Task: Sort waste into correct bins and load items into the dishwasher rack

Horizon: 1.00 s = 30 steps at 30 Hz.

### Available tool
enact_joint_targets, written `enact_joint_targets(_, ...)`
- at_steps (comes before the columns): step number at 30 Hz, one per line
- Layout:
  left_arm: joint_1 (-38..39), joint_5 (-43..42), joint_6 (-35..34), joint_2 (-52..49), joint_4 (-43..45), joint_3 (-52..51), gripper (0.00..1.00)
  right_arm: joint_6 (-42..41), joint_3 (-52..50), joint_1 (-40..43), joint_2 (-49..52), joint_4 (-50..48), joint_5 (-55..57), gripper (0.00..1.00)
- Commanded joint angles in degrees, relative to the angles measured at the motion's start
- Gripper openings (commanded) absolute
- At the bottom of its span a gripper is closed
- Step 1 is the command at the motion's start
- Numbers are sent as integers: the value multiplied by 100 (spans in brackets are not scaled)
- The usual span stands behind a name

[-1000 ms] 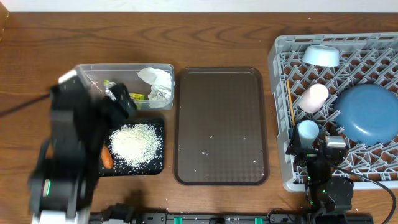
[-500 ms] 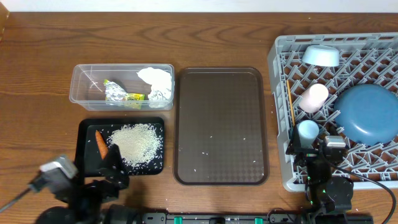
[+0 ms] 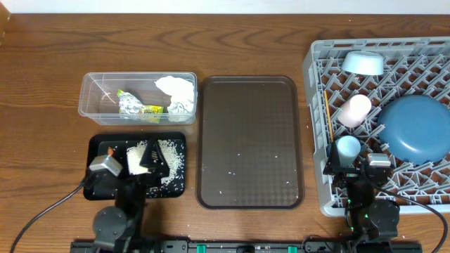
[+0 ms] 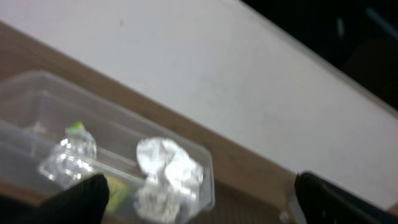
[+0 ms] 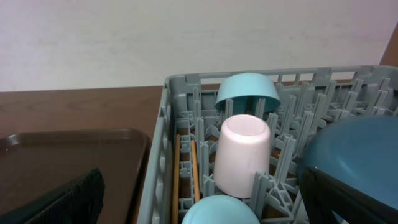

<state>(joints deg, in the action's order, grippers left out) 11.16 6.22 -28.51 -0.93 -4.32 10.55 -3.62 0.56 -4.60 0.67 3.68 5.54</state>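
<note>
The clear tub [image 3: 91, 105] holds the crumpled white paper [image 3: 177, 90] and the silver foil wrapper [image 3: 133, 105]; both also show in the left wrist view, paper [image 4: 168, 171] and foil [image 4: 68, 155]. The black tray [image 3: 179, 184] holds white rice grains [image 3: 169, 153]; only an orange tip of the carrot [image 3: 110, 150] shows beside my left arm. My left gripper [image 3: 144, 158] [image 4: 205, 208] is open and empty above the black tray. The grey rack [image 3: 316, 67] holds the blue plate [image 3: 415, 130], pink cup [image 3: 354, 109], light blue cup [image 3: 347, 147], bowl [image 3: 363, 63] and chopsticks [image 3: 328, 116]. My right gripper [image 3: 357, 160] [image 5: 205, 205] is open and empty at the rack's front.
A dark brown serving tray [image 3: 249, 140] lies between the bins and the rack, with a few stray grains on it. A pale wall lies behind the table in both wrist views.
My left arm has pulled back from over the tub and black tray to the front edge, its gripper now high over the black tray. The right arm has not moved.
</note>
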Motion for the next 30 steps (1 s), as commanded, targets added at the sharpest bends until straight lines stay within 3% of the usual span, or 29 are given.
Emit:
enact_joint_targets(1,28,-44,22,46,483,-557,98,72,-24,164,-33,7,-22,99)
enact_joint_targets(5,28,-46,24,46,693,-1040,98,72,-24,164,-33,7,-22,99)
enact_joint_targets(9,-96,-68,358,44,208,-1032,98,72,-24,164,-33,7,-22,99)
enact_joint_targets(16,-588,-592,1851,44,26,-1032,98,72,-24,164,-33,7,-22,99)
enact_joint_targets(30,-660,-577,1886,33,26,-1032,98,72,-24,164,-33,7,-22,99)
